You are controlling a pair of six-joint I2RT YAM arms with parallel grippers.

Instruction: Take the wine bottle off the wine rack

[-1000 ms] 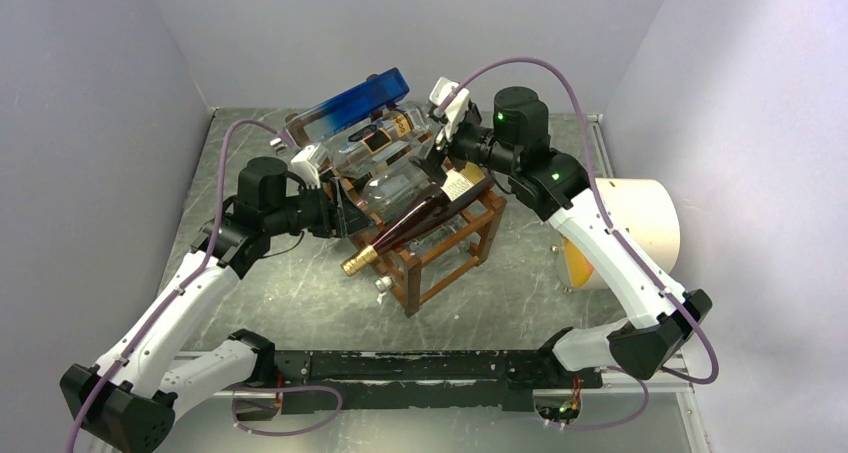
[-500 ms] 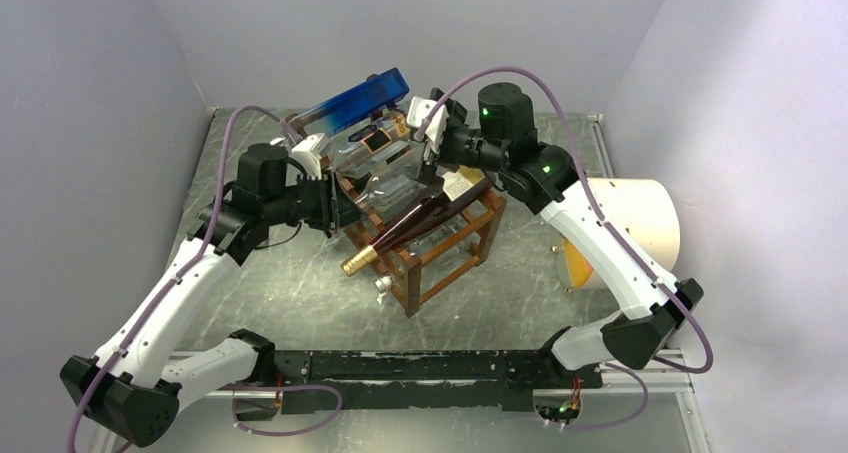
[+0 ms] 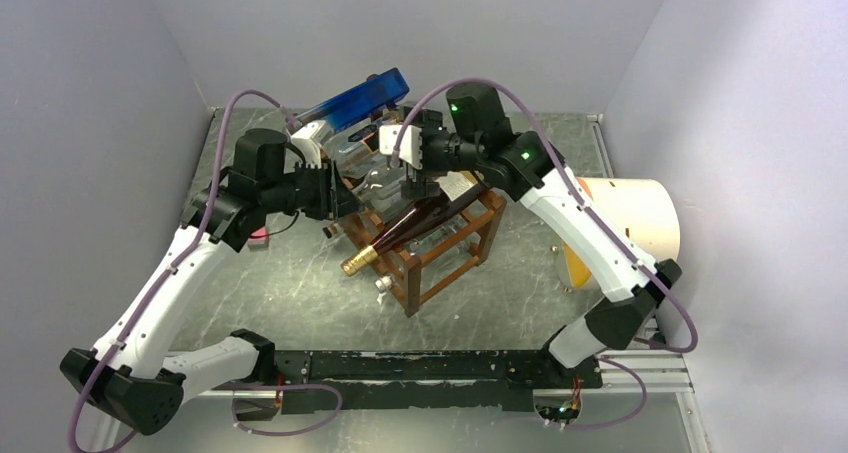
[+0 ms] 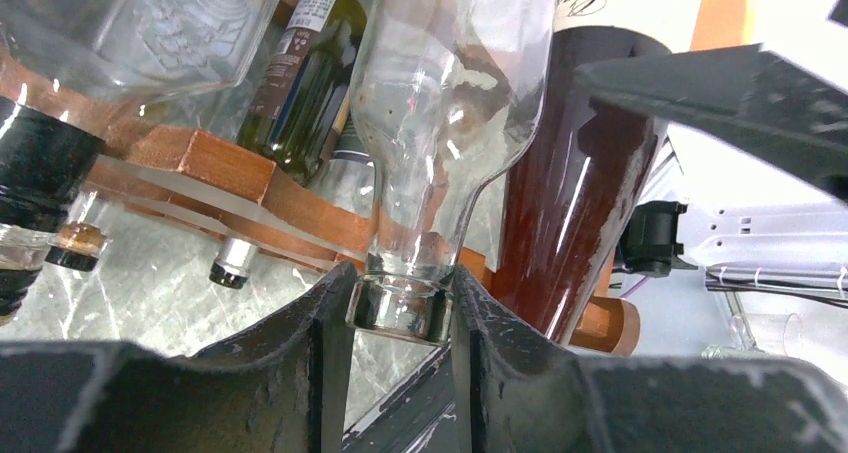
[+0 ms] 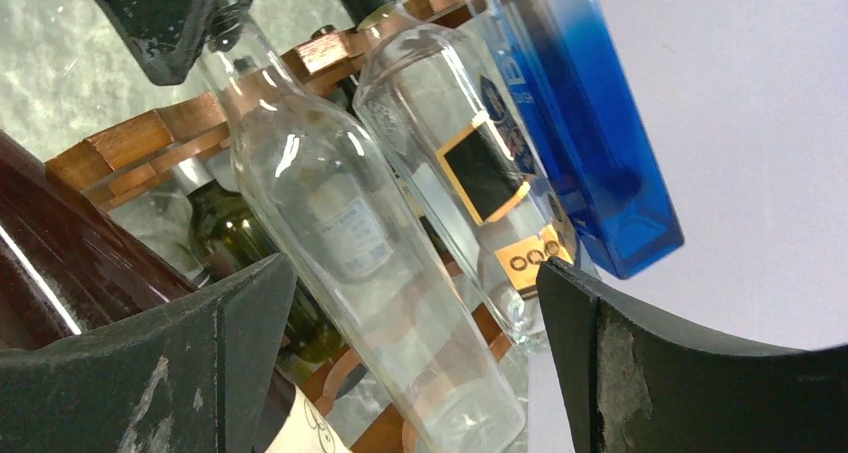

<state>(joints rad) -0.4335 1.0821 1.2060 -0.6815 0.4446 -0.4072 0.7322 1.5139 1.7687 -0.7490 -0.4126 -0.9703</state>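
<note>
Clear glass wine bottle (image 4: 450, 103) lying slanted on the top tier of the wine rack (image 3: 440, 263), among other bottles at the middle of the table (image 3: 300, 283). Neck pinched between the fingers of the left gripper (image 4: 398, 318), jaws clenched on the glass just behind the lip; mouth itself visible between those fingers. Body cut off by the upper edge of the left wrist view; seen nearly whole from the right wrist, with a pale label too faint to read. From above, barely made out: transparent glass lost among reflections and partly covered by the right arm.

Right gripper (image 3: 410, 163) near the bottle's base end, jaws spread wide and holding nothing; in its own view, bottle framed between the two fingers, contact with the glass impossible to tell.

Just beside: dark red bottle (image 3: 410, 223) with a gold cap jutting past the rack's near corner; second clear bottle (image 5: 460, 143) with a black and gold label; blue bottle (image 3: 360, 98) tilted along the far side. Lower down, green bottle (image 4: 310, 73), mostly hidden behind rails.

White cylinder (image 3: 630, 223) on its side at the table's right, well apart, partly behind the right arm.
</note>
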